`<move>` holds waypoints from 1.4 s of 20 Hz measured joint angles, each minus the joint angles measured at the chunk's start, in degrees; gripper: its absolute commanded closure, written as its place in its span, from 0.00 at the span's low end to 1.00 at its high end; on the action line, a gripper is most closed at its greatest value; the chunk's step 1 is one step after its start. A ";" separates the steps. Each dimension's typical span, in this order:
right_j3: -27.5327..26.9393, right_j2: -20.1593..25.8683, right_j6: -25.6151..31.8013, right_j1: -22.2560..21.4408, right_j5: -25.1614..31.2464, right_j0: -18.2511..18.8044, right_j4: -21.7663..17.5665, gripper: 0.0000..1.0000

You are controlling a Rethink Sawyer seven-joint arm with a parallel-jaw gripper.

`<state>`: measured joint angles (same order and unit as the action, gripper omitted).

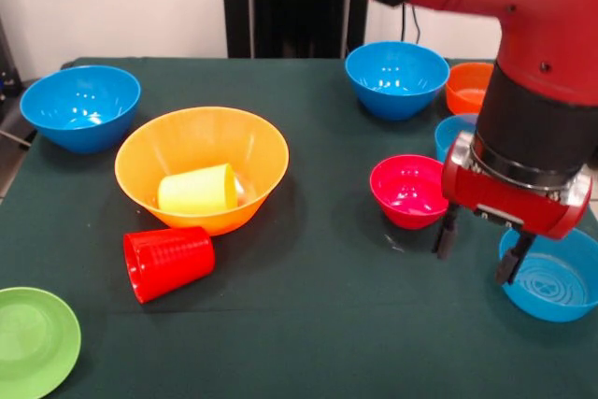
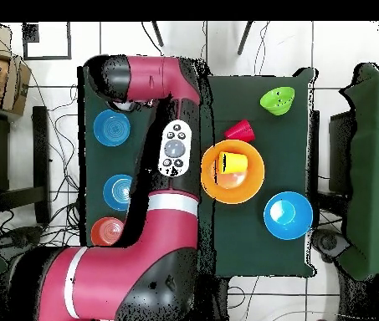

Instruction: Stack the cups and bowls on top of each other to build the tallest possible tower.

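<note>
Hanging empty, pincer [image 1: 476, 256] fingers apart, well above the table near pale blue bowl.

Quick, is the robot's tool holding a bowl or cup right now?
Tool: open and empty, hanging between the pink-red bowl and a paler blue bowl.
</note>
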<state>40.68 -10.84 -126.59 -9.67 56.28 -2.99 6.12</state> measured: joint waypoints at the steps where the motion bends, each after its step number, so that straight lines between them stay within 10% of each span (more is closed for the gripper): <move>1: -0.25 0.13 0.00 0.64 0.00 -0.28 0.01 0.00; 28: -2.41 0.29 0.00 2.78 -0.01 -2.20 0.01 0.00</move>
<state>38.27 -10.55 -126.59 -6.90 56.27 -5.20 6.13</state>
